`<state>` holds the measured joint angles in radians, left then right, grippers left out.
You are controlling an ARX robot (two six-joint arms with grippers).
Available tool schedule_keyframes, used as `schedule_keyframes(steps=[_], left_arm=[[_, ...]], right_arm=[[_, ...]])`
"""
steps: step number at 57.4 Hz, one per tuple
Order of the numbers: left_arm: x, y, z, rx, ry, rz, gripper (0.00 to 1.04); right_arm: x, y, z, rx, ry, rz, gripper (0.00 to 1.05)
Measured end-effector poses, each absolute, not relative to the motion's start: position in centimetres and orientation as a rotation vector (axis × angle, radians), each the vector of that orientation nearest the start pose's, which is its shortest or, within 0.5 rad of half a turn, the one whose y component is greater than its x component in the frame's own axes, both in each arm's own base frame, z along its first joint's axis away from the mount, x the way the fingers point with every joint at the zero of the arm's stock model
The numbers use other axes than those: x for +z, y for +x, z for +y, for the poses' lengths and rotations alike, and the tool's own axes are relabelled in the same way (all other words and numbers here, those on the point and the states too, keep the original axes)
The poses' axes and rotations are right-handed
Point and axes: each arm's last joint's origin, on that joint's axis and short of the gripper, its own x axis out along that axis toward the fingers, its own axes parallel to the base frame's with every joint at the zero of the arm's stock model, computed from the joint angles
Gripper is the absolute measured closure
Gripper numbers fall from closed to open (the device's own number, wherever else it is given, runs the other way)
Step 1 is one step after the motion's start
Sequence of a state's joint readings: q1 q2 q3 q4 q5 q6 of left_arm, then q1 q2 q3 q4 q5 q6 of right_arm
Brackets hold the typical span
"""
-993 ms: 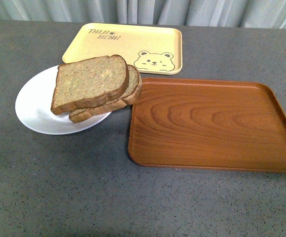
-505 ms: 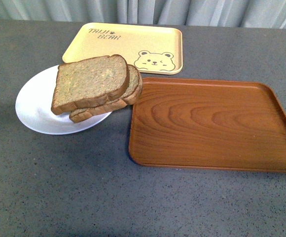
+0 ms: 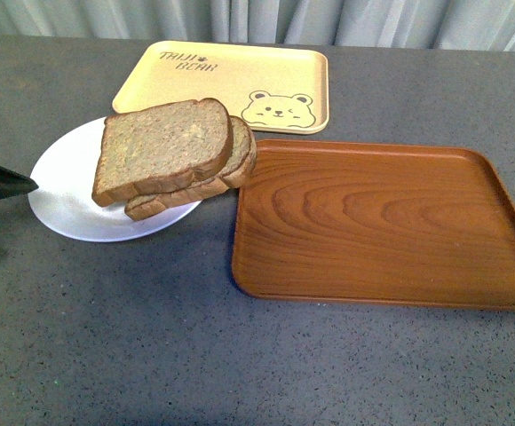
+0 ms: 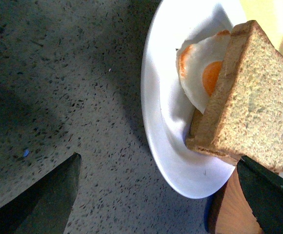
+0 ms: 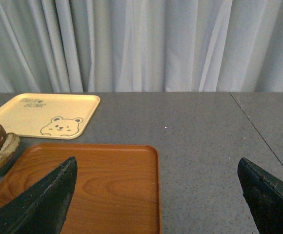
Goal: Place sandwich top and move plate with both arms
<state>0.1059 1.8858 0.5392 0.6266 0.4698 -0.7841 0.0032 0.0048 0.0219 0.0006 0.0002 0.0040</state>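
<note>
Evidently the sandwich top (image 3: 162,146) lies stacked on the white plate (image 3: 62,200) at left, so the plate move is still to come; left gripper (image 4: 157,161) and right gripper (image 5: 157,163) gape empty, needing opposite rim grips.

Soft, even light fills the front view, which is sharp throughout. The plate (image 3: 62,200) is its brightest patch, and the bread (image 3: 160,146) throws a faint shadow onto the grey tabletop (image 3: 106,355). In the left wrist view the plate is washed out to flat white, broad soft shadows cross the tabletop, and the fingers (image 4: 49,195) of the left hand (image 4: 157,160) are dark and blurred. In the right wrist view the curtain (image 5: 156,44) is bright, and the fingers (image 5: 44,204) of the right hand (image 5: 157,161) are near-black and out of focus.
</note>
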Motion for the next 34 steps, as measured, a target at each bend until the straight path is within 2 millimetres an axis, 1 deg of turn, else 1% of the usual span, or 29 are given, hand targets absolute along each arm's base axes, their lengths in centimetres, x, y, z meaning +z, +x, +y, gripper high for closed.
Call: schedule_keyframes(steps=[6, 34], left_arm=[[5.6, 29.2, 1.1, -0.037, -0.995, 0.838, 0.09], [4.9, 31.1, -0.6, -0.023, -1.103, 0.823, 0.09]], right_arm=[[17.1, 9.7, 0.0, 0.003, 0.004, -0.018, 0.09], [17.1, 9.7, 0.0, 0.003, 0.004, -0.018, 0.09]])
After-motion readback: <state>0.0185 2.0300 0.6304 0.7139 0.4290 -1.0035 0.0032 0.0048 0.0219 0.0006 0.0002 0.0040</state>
